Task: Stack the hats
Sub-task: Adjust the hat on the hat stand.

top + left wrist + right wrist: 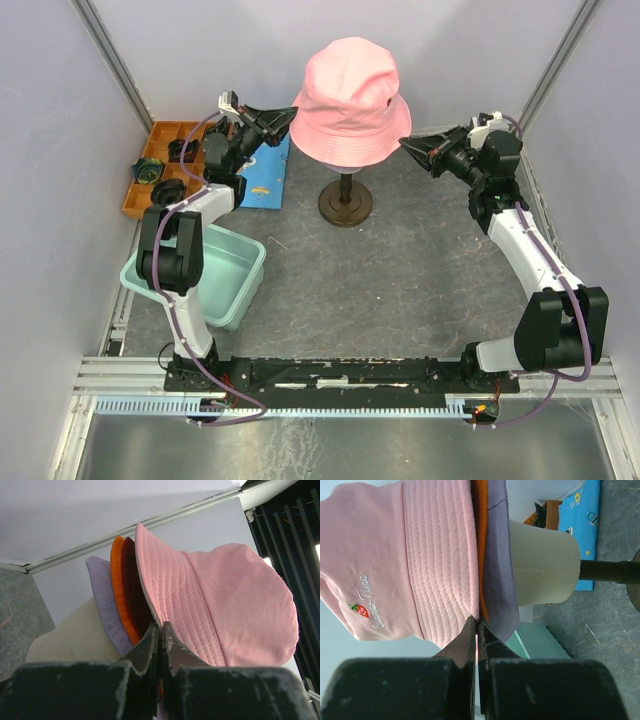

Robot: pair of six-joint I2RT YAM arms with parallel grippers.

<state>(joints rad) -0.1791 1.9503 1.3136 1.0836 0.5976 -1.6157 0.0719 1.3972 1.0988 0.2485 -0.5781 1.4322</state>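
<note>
Pink fabric bucket hat (350, 95), upper centre, is seated over orange hat (118, 585), dark red hat (134, 585) and lavender hat (102, 595) on the cream mannequin head (540, 562). Its brim is pinched by closed left pincer (160, 626) and right pincer (476, 621); an even downward pull is advised.
</note>
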